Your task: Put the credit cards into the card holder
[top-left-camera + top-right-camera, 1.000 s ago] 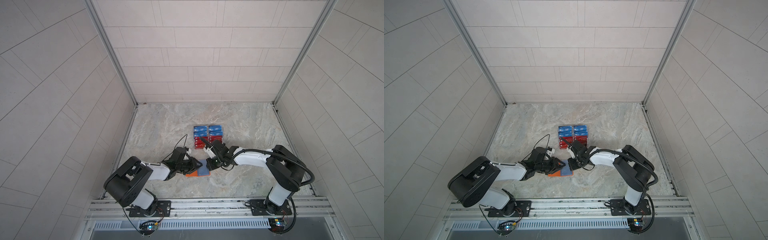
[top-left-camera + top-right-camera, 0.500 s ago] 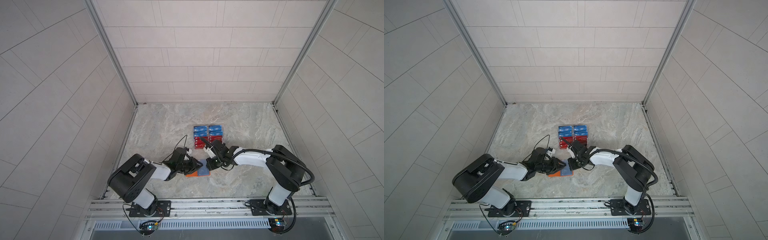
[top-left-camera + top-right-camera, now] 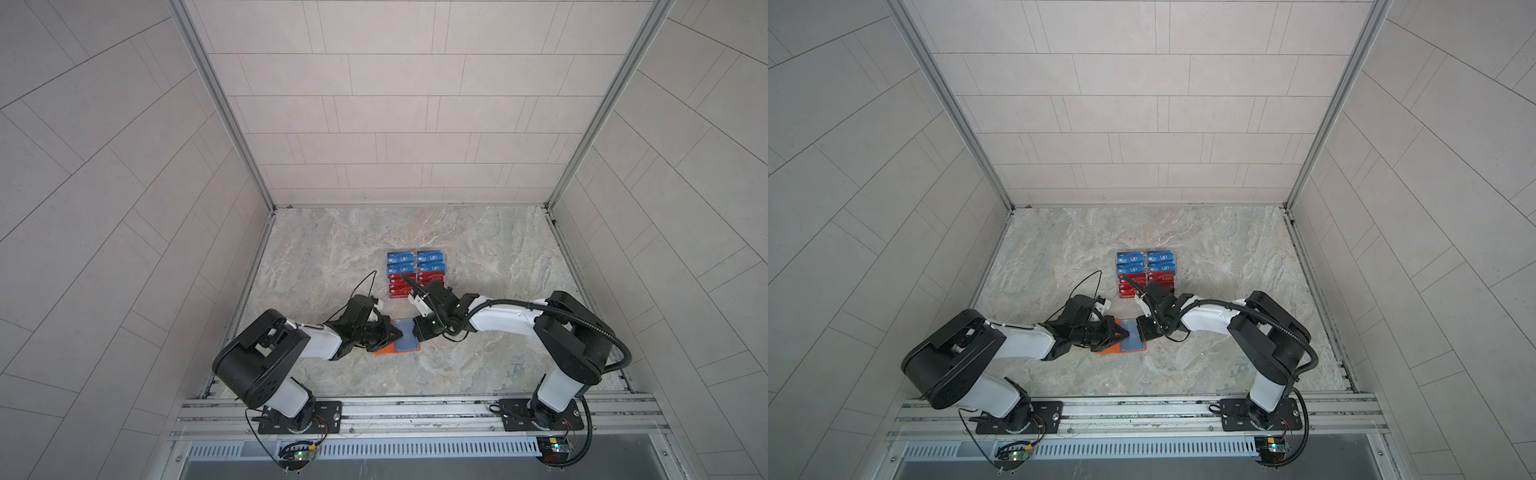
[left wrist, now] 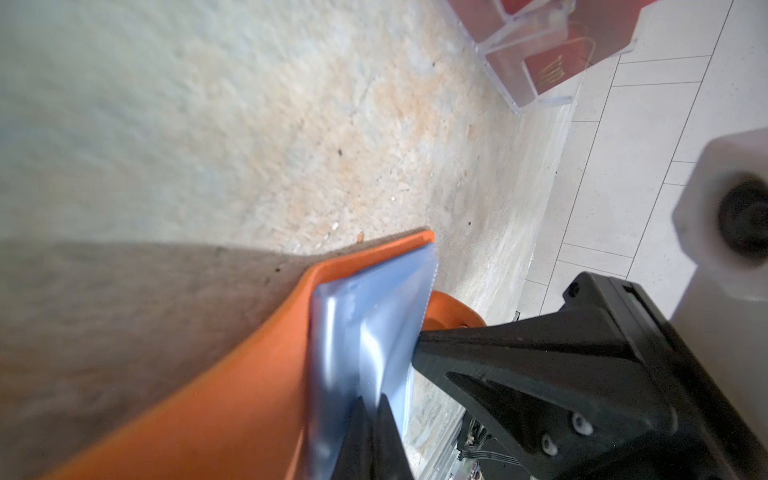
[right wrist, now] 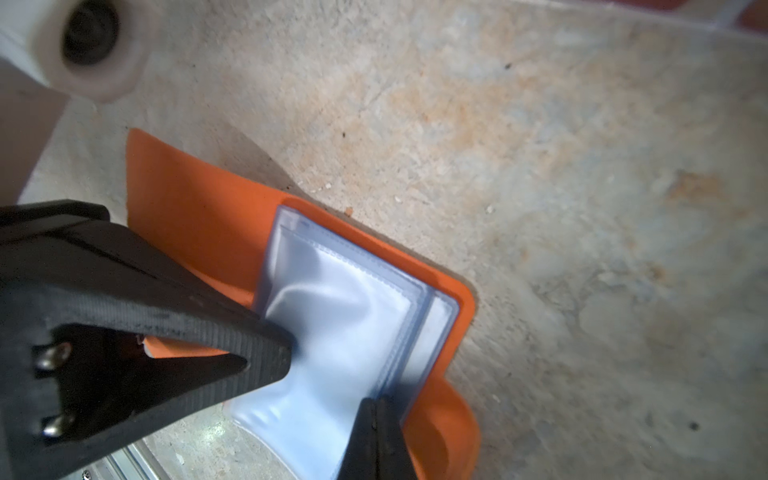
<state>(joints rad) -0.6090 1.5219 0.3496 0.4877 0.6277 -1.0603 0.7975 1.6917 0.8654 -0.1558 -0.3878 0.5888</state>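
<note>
The card holder (image 3: pixel 384 351) lies open on the marble worktop (image 3: pixel 478 249), directly under and between the two claws, which meet tip to tip over its clear sleeves (image 5: pixel 345 316). The left claw (image 5: pixel 284 345) is clenched. Its tips come together on the top sleeve, which puckers at the pinch, and the orange cover spreads out flat behind that claw. The right claw (image 5: pixel 376 409) is also clenched, with its tips meeting at the free edge of the stacked sleeves, on the side away from the left claw. Whether a sleeve is caught between those tips cannot be told. In both top views the two claws (image 3: pixel 1124 332) (image 3: pixel 1139 330) sit just beside each other. The credit cards (image 3: pixel 432 268), blue and red, stand in a clear acrylic rack (image 4: pixel 523 83) just beyond the right claw, toward the back wall and apart from the holder. No card is in either claw.
</note>
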